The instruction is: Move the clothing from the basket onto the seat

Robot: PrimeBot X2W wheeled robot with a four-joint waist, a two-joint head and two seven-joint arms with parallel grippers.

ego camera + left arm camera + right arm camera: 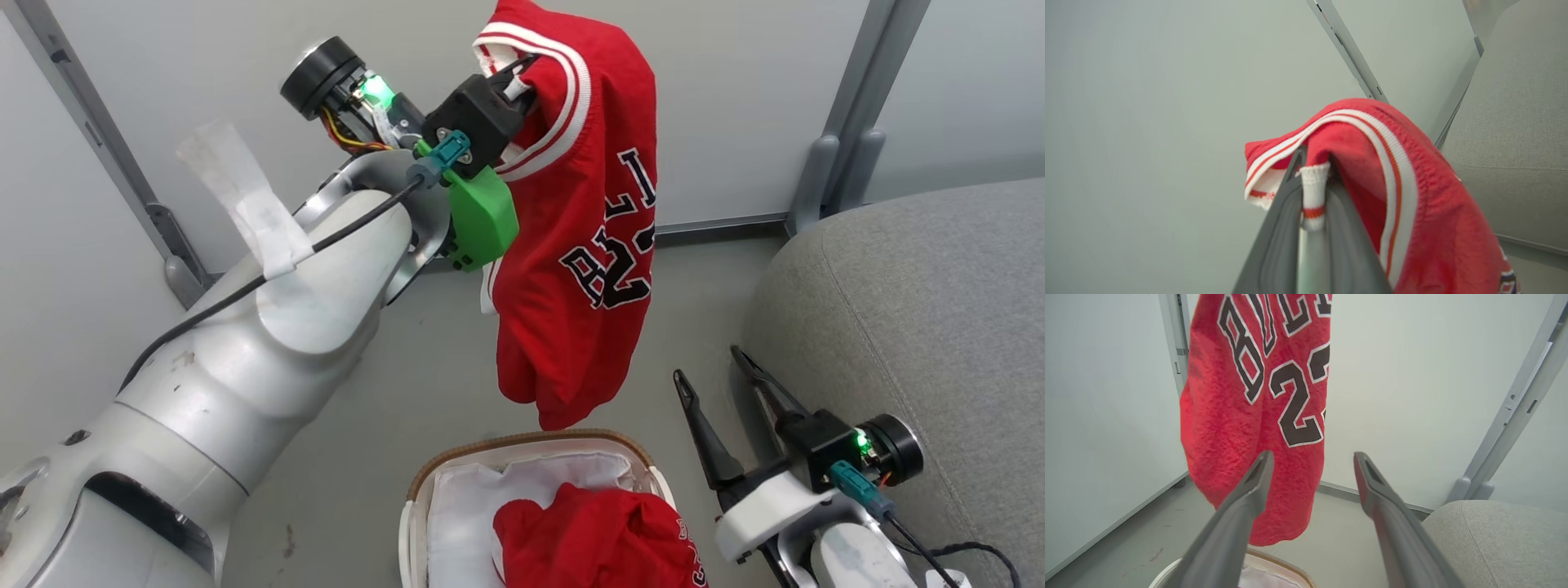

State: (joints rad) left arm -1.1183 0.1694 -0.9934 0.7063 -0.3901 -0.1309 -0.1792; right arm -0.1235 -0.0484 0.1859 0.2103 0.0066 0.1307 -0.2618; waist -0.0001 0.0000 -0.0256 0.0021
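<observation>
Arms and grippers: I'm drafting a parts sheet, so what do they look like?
The left arm is a silver-grey rounded shell with a black cable and a white tape flap. The left gripper and right gripper each have two long dark tapered fingers, a black block, a teal connector and a green light. The left has a green plastic mount, the right a white mount.

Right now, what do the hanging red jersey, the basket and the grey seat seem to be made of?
Hanging jersey: soft knit fabric, probably a matte mesh polyester; it drapes limply, with ribbed striped trim.
Basket: brown rim looks woven, perhaps wicker or imitation; white cloth liner inside.
Seat: grey woven upholstery, matte, with a visible stitched seam.
</observation>
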